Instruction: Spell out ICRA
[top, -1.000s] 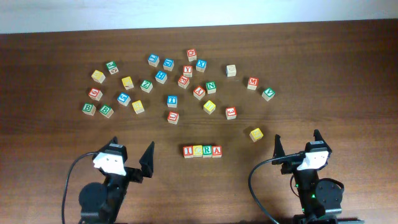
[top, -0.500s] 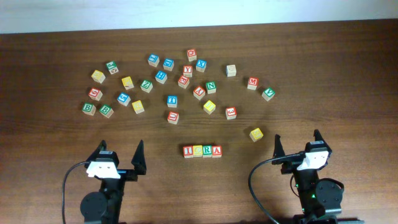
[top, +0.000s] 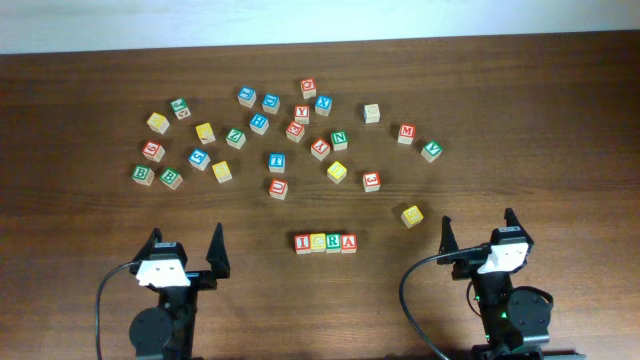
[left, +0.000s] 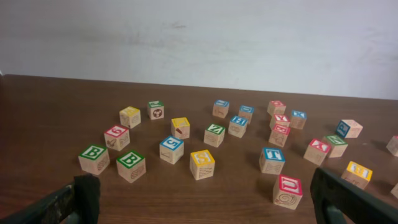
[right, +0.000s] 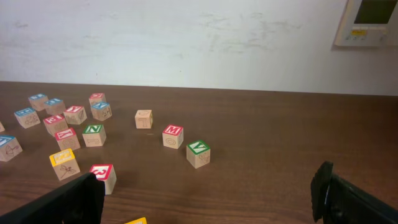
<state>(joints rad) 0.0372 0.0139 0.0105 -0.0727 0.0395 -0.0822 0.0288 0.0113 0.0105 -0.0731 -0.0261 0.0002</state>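
You have thirty wooden cubes on the bench (top: 80, 240): four in the ICRA row (top: 325, 242) and twenty-six loose cubes (top: 277, 161) beyond it. By face colour across all thirty, you can count ten red, seven green, six yellow, six blue and one plain cube (top: 371, 113); the green ones include two B cubes (top: 143, 175), and there is one red cube marked 3 (top: 371, 181). Two hands are in view, the left hand (top: 186, 232) and the right hand (top: 478, 218).
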